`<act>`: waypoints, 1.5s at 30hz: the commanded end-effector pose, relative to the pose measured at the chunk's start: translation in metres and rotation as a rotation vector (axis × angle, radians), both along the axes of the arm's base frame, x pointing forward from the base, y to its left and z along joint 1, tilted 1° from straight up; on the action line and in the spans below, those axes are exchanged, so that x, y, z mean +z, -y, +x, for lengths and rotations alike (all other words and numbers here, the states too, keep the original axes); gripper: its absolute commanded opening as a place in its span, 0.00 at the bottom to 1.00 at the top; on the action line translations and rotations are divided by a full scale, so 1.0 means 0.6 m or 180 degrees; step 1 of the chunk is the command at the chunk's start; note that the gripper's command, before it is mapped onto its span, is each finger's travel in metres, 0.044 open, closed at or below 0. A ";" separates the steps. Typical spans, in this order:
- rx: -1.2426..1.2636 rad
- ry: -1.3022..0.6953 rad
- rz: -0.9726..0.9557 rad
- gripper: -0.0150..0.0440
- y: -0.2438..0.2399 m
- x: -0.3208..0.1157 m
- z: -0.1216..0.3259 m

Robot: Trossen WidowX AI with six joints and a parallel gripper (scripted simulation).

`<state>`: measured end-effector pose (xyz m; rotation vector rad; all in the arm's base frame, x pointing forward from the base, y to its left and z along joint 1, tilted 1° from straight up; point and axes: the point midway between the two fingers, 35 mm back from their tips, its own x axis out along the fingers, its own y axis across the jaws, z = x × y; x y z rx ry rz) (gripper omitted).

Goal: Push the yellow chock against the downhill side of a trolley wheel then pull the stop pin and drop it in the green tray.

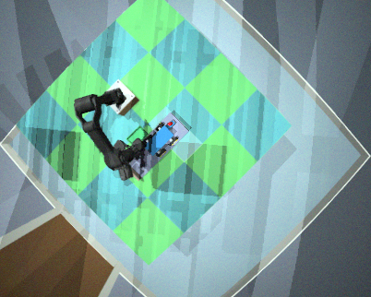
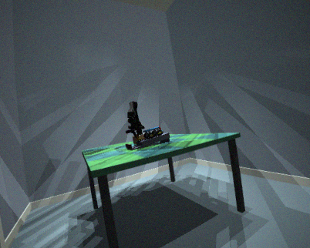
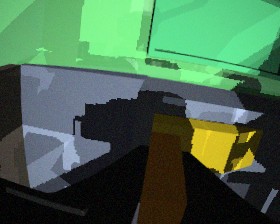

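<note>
In the wrist view my gripper [image 3: 163, 157] is shut on the orange handle [image 3: 164, 187] of the yellow chock [image 3: 215, 143], which sits on the grey ramp [image 3: 75, 97] [image 1: 139, 168]. From above, my gripper [image 1: 134, 153] is at the lower end of the ramp, just downhill of the blue trolley [image 1: 161, 139] [image 2: 153, 129]. The red-headed stop pin [image 1: 170, 124] stands at the trolley's uphill end. The green tray [image 1: 136, 134] [image 3: 213, 25] lies beside the ramp, close to my arm. I cannot tell whether the chock touches a wheel.
The arm's white base [image 1: 125, 96] stands on the checkered table [image 1: 227, 86] [image 2: 116, 158] behind the ramp. The table's edges lie far from the ramp on all sides.
</note>
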<state>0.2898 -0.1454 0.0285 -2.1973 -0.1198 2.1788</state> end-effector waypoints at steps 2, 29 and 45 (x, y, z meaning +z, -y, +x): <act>-0.0004 0.0005 0.0012 0.25 -0.010 0.001 0.000; -0.0004 0.0006 0.0018 0.25 -0.050 0.006 0.001; -0.0001 0.0002 0.0000 0.39 -0.048 0.006 0.002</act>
